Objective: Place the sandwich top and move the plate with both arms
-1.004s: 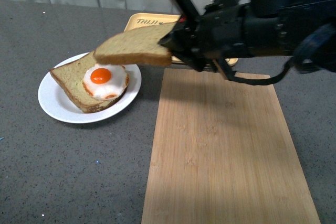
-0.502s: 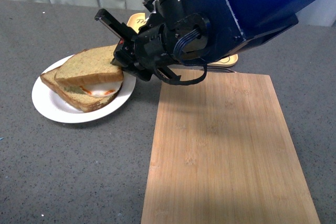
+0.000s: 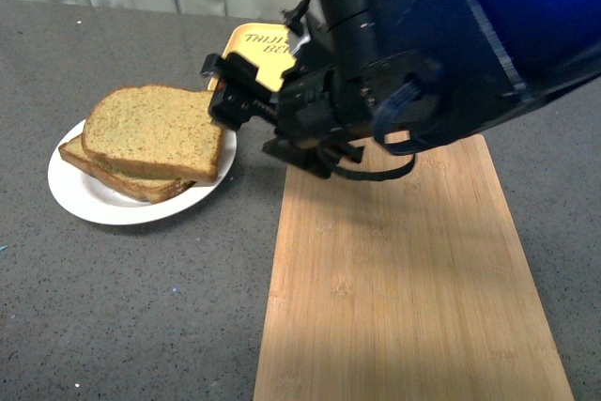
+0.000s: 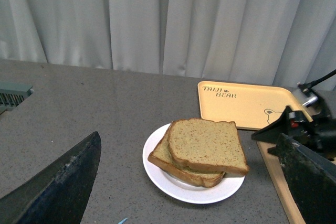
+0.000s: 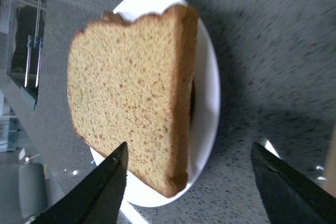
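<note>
Now speckled tan wholemeal bread slice (image 3: 155, 131) lies flat atop lower slice (image 3: 113, 178) on round white plate (image 3: 94, 204); black right gripper (image 3: 223, 93), jaws spread, empty, just beside it; left gripper (image 4: 189, 140) also spread wide.

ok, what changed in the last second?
The right gripper carried the sandwich top left and down onto the egg slice, covering the egg, then let go; its jaws stand open beside the bread. The plate looks nudged slightly left. The board and tray stayed put.

Right end effector (image 5: 189, 148) fingers spread, left end effector (image 4: 190, 137) likewise parted
</note>
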